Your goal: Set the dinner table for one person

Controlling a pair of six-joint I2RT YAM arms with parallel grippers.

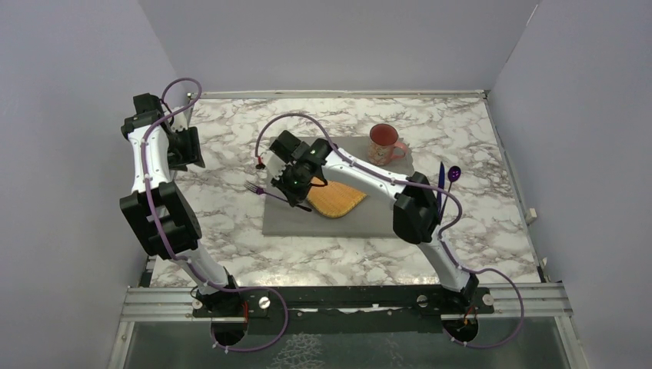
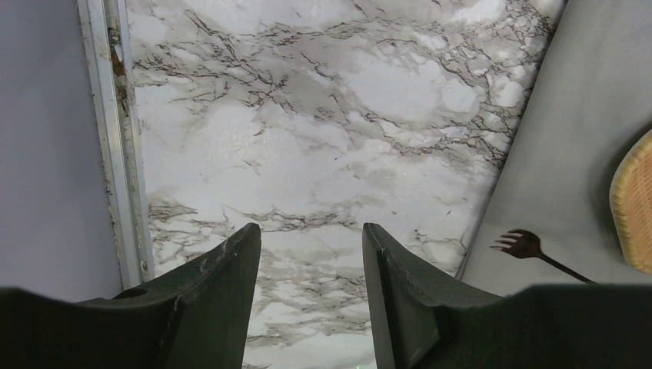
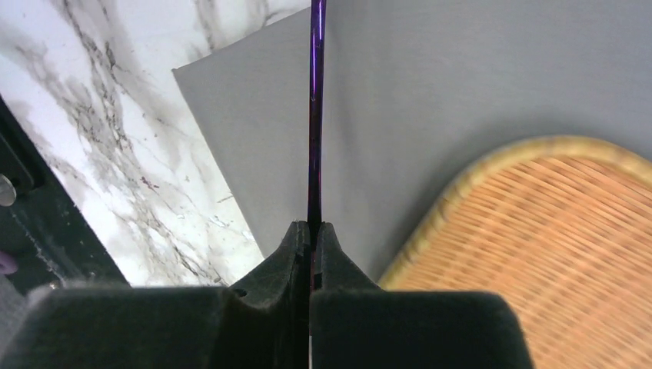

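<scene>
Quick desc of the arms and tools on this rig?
Left arm and right arm: white links, black joint housings, a purple cable looped along each. Left tool and right tool: matte black, two tapered flat fingers.

Robot lab cell. Plain pale-lilac partition walls (image 1: 61, 77) box in the white-and-grey marble-patterned tabletop (image 1: 323, 261) on three sides; a slotted aluminium mounting rail (image 1: 154, 304) runs along its near edge.

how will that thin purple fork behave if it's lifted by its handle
Probably stiff: the fork runs dead straight out of the shut right gripper. Likely light, being so slim. Its glossy, narrow handle may pivot or slip in the grip, with the tines well out ahead.
</scene>
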